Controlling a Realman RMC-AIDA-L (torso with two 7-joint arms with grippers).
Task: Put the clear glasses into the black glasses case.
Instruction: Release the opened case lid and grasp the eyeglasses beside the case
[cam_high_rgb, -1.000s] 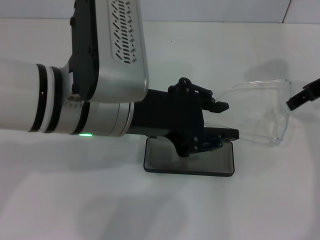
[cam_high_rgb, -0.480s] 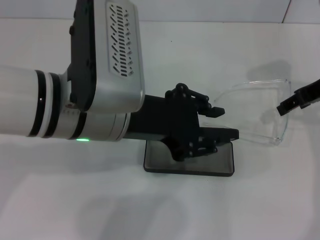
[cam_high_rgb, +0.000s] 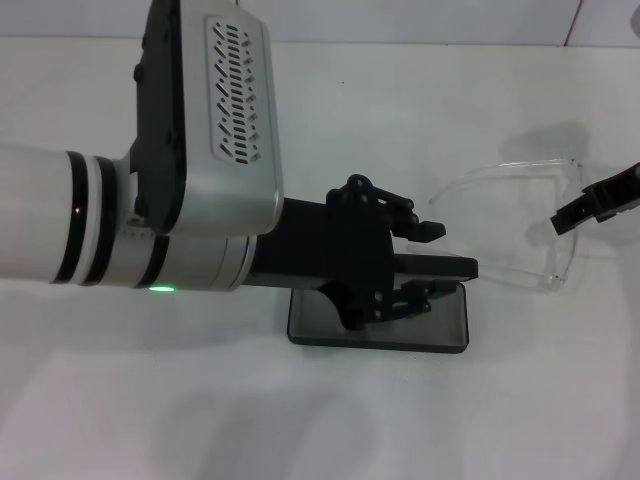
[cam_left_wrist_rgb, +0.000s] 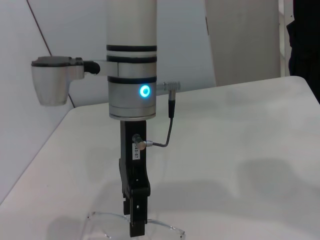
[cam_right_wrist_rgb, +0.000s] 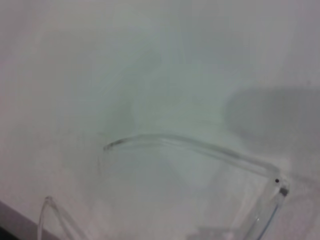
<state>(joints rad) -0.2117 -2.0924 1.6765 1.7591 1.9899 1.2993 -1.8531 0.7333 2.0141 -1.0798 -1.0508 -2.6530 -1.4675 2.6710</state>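
We are reaching our right gripper (cam_high_rgb: 556, 223) in from the far side of the clear glasses (cam_high_rgb: 520, 225). Its dark tip is sitting right at the front piece of the glasses. It is partly open, and it is not holding the glasses yet. In the left wrist view we are seeing that same gripper (cam_left_wrist_rgb: 136, 227) pointing straight down onto the curved clear rim (cam_left_wrist_rgb: 165, 225).

Our left gripper (cam_high_rgb: 432, 260) is hanging over the black glasses case (cam_high_rgb: 445, 325), on the side nearest the glasses. Its fingers are spread apart and holding nothing. One finger is pointing toward the glasses and the other is low over the case.

The glasses are lying on the white surface (cam_high_rgb: 400, 120) just beside the case, with their thin arms open and pointing at it. The case is lying open, showing its grey inside. The glasses are not in it yet, so we think almost all of the job is left: pick up, carry over, set inside.

A second ago the right gripper was sitting a bit farther out from the glasses. It has come in closer to the front piece. The left gripper has pulled back a little from the glasses. The glasses and case have not moved.
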